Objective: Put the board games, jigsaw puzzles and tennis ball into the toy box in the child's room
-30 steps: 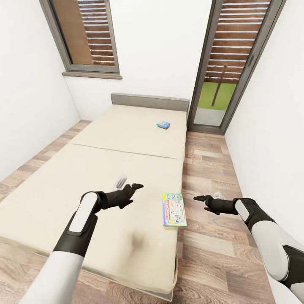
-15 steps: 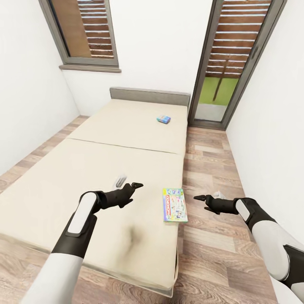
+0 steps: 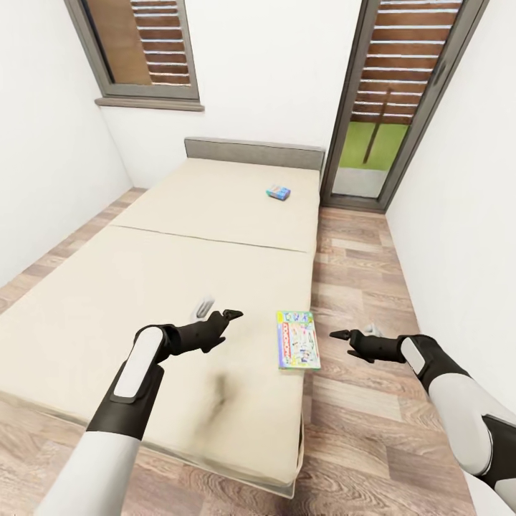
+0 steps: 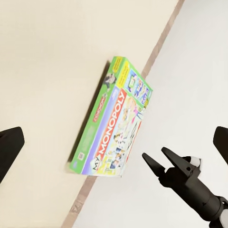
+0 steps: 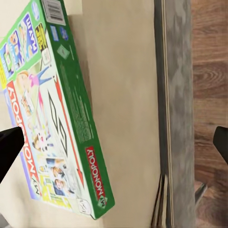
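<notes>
Lower centre of your head view: the MONOPOLY box [image 3: 297, 340] lies flat on the bed [image 3: 179, 272], right at the mattress's right edge, between your two grippers and touching neither. Your left gripper [image 3: 231, 314] hangs over the mattress just left of the box, your right gripper [image 3: 337, 334] over the wood floor [image 3: 358, 287] just right of it. Both wrist views show fingertips far apart at the frame edges, so both pincers are wide, holding nothing. A smaller blue game box [image 3: 278, 192] sits upper centre, near the grey headboard [image 3: 254, 153], well apart from the grippers.
</notes>
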